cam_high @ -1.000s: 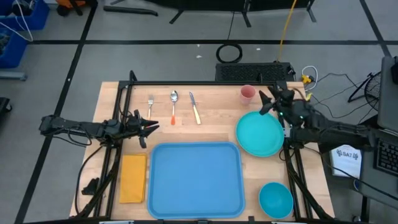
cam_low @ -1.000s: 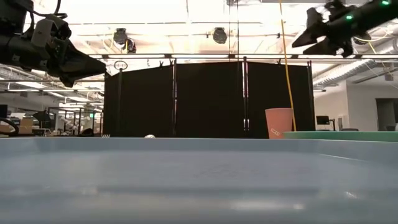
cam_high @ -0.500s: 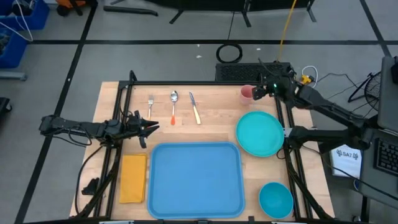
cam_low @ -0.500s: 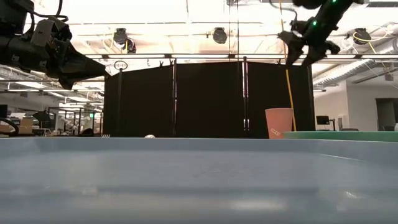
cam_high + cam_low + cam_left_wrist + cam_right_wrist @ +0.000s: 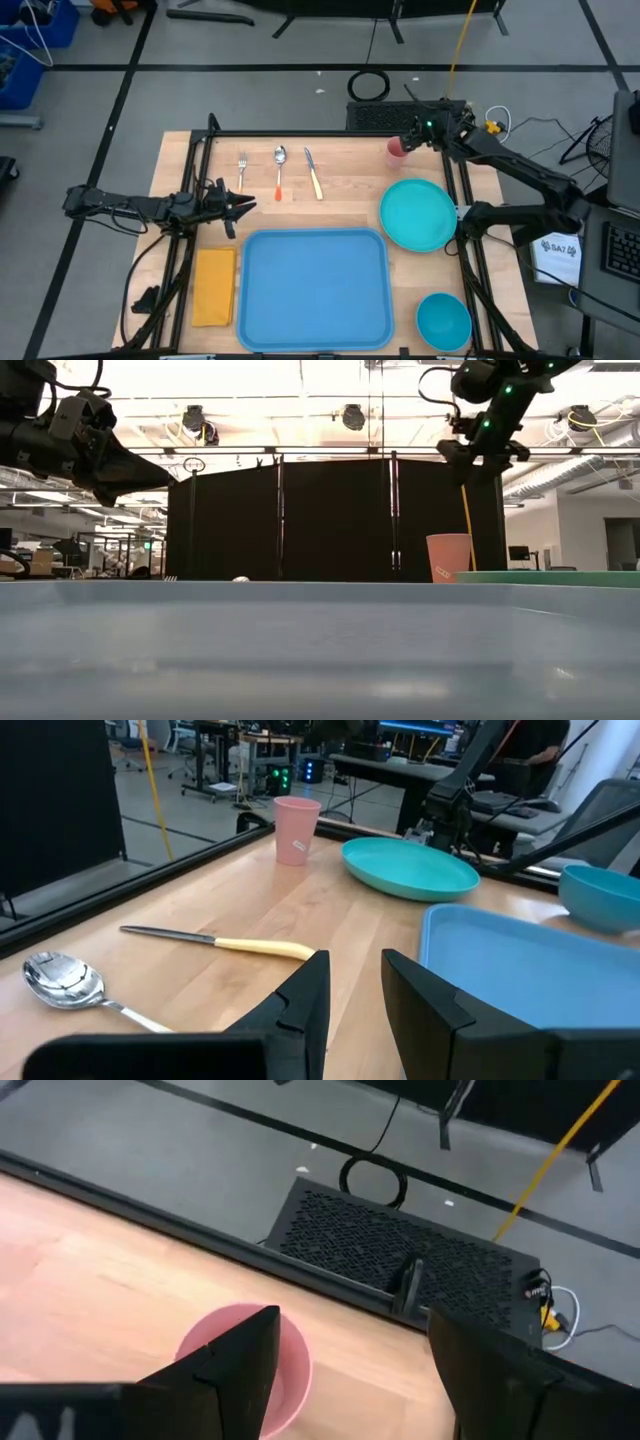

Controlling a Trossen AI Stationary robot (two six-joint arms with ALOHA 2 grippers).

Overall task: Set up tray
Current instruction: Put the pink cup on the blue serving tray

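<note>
The light-blue tray (image 5: 315, 285) lies flat at the table's near middle, and its rim fills the low view's foreground (image 5: 320, 640). A pink cup (image 5: 397, 149) stands upright at the far right, also seen in the right wrist view (image 5: 245, 1370) and the low view (image 5: 448, 557). My right gripper (image 5: 412, 140) hovers open above and just right of the cup, pointing down (image 5: 470, 460) (image 5: 350, 1370), touching nothing. My left gripper (image 5: 238, 206) waits open in the air off the tray's far-left corner (image 5: 355, 995) (image 5: 130, 465).
A fork (image 5: 242, 170), spoon (image 5: 279, 170) and yellow-handled knife (image 5: 313, 172) lie in a row beyond the tray. A teal plate (image 5: 416, 214) sits right of the tray, a teal bowl (image 5: 443, 320) near the right corner, a yellow-orange napkin (image 5: 213, 285) left of the tray.
My right gripper has swung from over the plate's far edge toward the table's far edge and leftward to above the pink cup, tipping from level to pointing downward and coming lower. No object has moved.
</note>
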